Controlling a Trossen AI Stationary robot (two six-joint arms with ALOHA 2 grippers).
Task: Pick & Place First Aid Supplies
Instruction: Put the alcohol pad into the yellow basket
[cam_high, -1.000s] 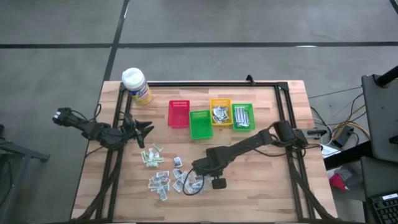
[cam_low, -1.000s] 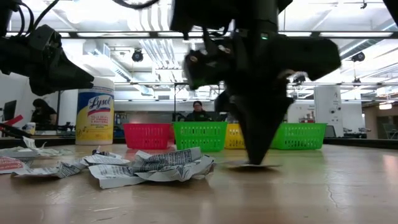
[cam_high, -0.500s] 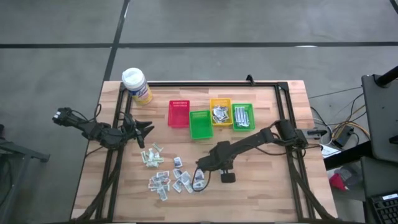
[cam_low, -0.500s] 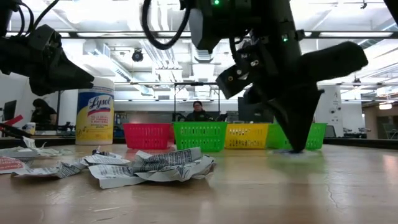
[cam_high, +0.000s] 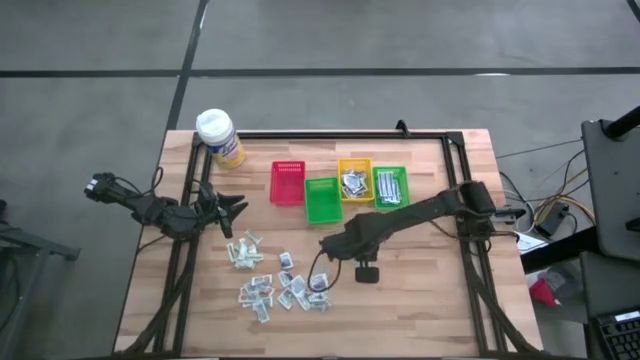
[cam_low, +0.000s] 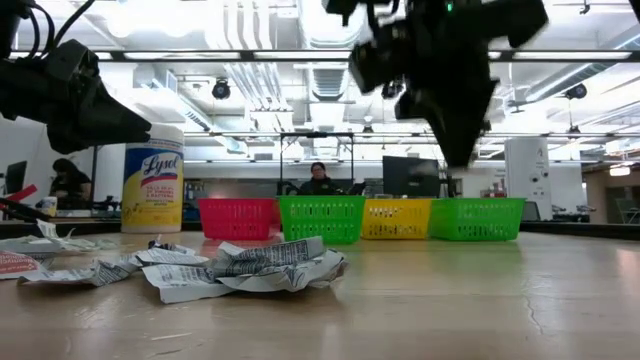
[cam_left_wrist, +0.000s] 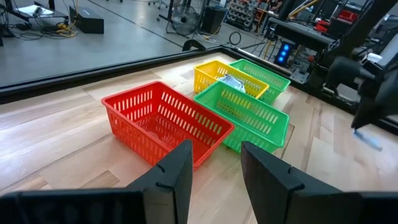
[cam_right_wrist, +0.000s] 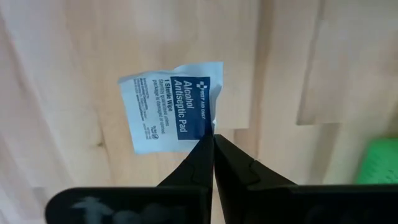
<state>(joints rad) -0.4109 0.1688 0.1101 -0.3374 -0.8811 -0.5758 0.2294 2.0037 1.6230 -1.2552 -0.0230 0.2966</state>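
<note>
Wooden-slat table in a workshop hall. Loose first aid packets lie heaped on the left-centre planks. Right gripper, fingertips pressed together on the edge of one alcohol antiseptic pad, holds it raised off the wood, between the heap and the bins. Left gripper, fingers apart and empty, hangs at the table's left, facing a red bin, two green bins and a yellow bin. Lysol wipes canister stands at the far left corner.
</note>
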